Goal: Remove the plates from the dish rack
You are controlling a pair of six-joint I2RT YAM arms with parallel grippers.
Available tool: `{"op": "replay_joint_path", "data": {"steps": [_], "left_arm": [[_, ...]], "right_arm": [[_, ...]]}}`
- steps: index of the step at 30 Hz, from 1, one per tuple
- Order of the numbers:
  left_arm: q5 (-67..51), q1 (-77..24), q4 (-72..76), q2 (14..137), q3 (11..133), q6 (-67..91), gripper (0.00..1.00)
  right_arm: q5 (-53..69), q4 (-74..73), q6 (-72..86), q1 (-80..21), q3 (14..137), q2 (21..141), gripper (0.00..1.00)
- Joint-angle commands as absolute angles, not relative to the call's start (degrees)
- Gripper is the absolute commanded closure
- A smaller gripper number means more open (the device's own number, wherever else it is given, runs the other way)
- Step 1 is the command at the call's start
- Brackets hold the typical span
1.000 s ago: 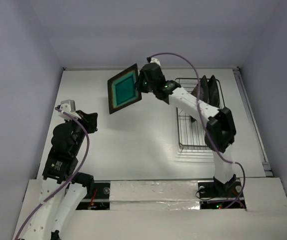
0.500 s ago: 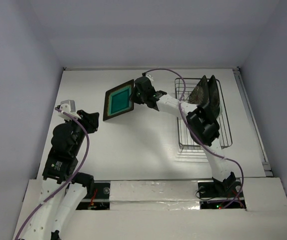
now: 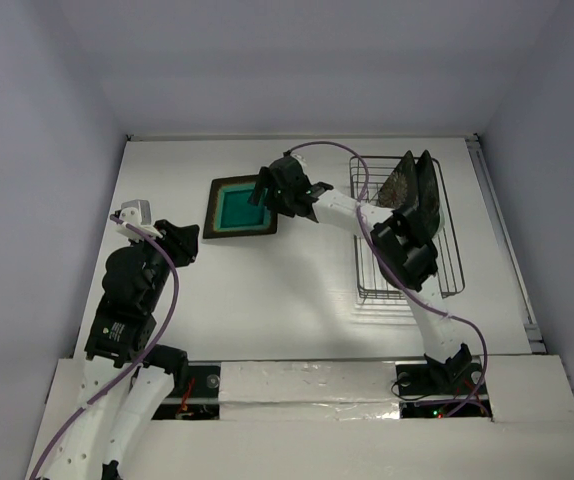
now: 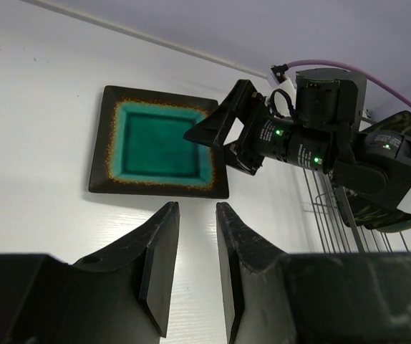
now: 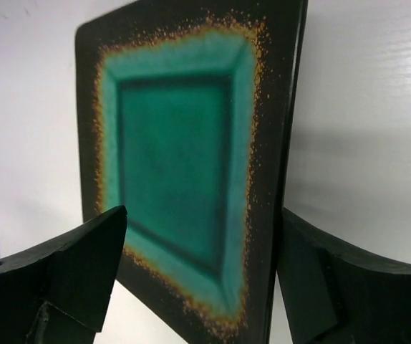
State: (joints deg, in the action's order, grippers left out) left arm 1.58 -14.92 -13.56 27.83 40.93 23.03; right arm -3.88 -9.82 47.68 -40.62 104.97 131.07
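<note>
The square dark-rimmed plate with the teal centre (image 3: pixel 239 208) (image 4: pixel 155 143) (image 5: pixel 177 158) lies flat on the table, left of the dish rack (image 3: pixel 387 295). My right gripper (image 3: pixel 270 190) (image 5: pixel 202 222) (image 4: pixel 216 132) is at its right edge, open, its jaws spread wide to either side of the rim. Dark plates (image 3: pixel 414 180) stand upright at the rack's far end. Further left, near that plate's front edge, my left gripper (image 3: pixel 184 240) (image 4: pixel 197 208) is open by a narrow gap, with nothing between its fingers.
The rack's wire side (image 4: pixel 327 222) shows at the right of the left wrist view. The white table (image 3: pixel 287 270) ends at a back wall and a taped front edge by the arm bases.
The right arm brought the teal plate down from a tilted, lifted pose onto the table and opened its jaws. The left jaws parted slightly; that arm stayed put.
</note>
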Motion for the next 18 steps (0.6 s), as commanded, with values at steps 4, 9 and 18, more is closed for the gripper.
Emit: {"op": "replay_joint_path", "data": {"steps": [4, 9, 18], "left_arm": [[1.2, -15.0, -11.7, 27.3, 40.9, 22.9, 0.75], [1.4, -15.0, -11.8, 27.2, 41.0, 22.9, 0.75], [1.6, -15.0, -12.0, 26.8, 41.0, 22.8, 0.75]], "right_arm": [[-6.1, -15.9, 40.4, -41.0, 111.6, 128.8, 0.1], [-8.3, -21.2, 35.8, -41.0, 113.3, 127.4, 0.07], [-20.6, -24.3, 25.1, -40.3, 107.9, 111.5, 0.93]]}}
